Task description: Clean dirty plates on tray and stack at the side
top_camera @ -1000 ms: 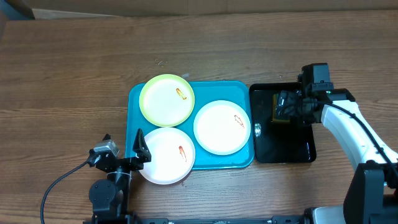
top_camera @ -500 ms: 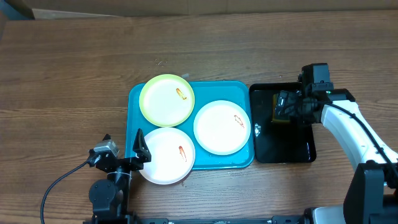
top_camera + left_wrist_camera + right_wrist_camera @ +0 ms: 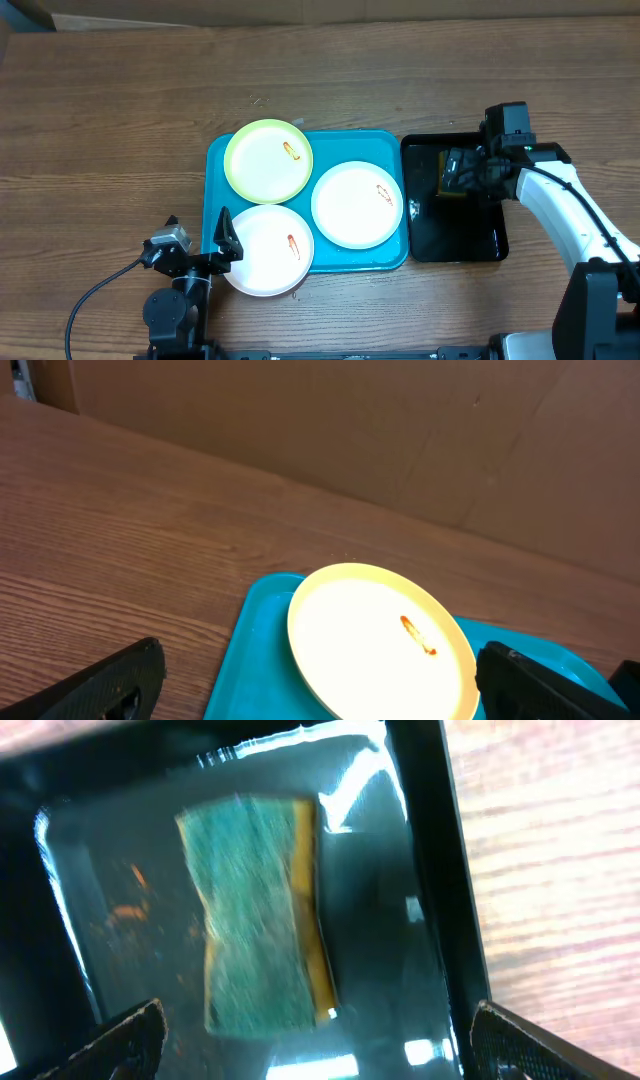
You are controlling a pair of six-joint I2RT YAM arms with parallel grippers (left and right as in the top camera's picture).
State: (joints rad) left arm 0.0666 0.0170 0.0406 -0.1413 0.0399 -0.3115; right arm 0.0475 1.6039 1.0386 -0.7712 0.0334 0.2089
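Wooden table, nothing moved since the earlier frame: three smeared plates lie on the turquoise tray, centre. Left gripper, lower left, fingers spread. Right gripper, fingers spread above a sponge in the black tray

Overhead looks straight down; left wrist low across tray; right wrist close, downward.
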